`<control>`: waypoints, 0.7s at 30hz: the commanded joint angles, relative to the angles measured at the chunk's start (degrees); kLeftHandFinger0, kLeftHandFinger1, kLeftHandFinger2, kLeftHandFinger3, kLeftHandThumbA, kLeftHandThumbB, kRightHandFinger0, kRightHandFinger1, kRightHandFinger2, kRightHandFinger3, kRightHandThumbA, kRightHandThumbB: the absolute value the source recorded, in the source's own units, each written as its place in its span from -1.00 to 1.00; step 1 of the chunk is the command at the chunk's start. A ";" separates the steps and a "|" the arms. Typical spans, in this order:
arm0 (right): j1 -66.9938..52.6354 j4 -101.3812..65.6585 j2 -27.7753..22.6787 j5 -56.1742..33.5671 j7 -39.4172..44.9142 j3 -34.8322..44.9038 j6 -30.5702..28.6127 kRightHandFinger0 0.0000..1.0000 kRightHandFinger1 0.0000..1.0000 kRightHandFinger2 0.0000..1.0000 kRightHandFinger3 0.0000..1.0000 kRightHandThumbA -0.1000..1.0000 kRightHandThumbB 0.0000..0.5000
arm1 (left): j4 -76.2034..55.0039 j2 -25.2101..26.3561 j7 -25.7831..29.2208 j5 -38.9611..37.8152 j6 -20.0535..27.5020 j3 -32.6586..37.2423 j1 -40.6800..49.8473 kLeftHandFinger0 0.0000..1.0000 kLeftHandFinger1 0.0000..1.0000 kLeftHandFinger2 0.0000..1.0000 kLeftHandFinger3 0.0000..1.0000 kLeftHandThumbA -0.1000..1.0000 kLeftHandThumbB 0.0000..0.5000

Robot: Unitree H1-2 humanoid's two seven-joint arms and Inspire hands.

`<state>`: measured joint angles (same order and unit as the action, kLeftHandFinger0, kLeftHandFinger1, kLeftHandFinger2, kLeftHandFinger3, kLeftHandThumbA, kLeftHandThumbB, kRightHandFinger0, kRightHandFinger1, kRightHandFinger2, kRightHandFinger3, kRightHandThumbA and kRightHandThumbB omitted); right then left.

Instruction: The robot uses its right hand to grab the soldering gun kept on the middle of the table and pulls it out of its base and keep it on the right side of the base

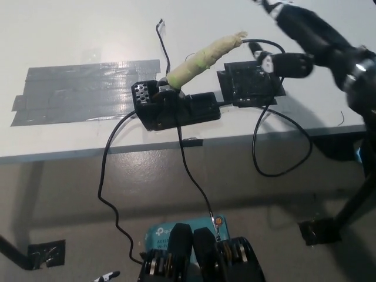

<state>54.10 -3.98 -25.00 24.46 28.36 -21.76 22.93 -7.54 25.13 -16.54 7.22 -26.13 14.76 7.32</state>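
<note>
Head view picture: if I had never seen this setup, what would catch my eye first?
Probably the soldering gun, its handle wrapped in pale tape, sticking up at a slant from the black base near the white table's front edge. Next, the robot's black right hand coming in from the upper right, open above a black taped patch. A wide grey tape patch lies left.

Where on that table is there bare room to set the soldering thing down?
Bare white table lies behind the grey tape patch. It is crowded between the black base holding the tape-wrapped soldering gun and the black taped square, where the black right hand hovers.
</note>
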 commanded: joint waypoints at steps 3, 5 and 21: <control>12.51 10.22 1.53 5.57 -0.78 -4.62 -10.71 1.00 1.00 1.00 1.00 -0.18 -0.10 | -1.90 0.97 -1.59 0.38 -0.80 -1.02 0.05 0.59 0.73 0.98 1.00 0.06 -0.04; 14.96 12.81 1.80 7.16 -0.68 -6.89 -13.31 1.00 1.00 1.00 1.00 -0.15 -0.14 | -2.01 0.92 -1.56 0.42 -0.80 -0.85 -0.06 0.55 0.69 0.95 1.00 0.05 -0.05; 16.44 26.04 5.94 18.00 0.09 -19.50 -18.45 1.00 1.00 1.00 1.00 -0.09 -0.02 | -2.02 0.54 -3.19 2.37 -0.80 1.45 -1.57 0.55 0.71 0.98 1.00 0.11 -0.01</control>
<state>69.22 22.80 -19.68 38.71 27.85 -40.94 6.00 -7.96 25.11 -17.89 8.59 -26.16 15.74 6.20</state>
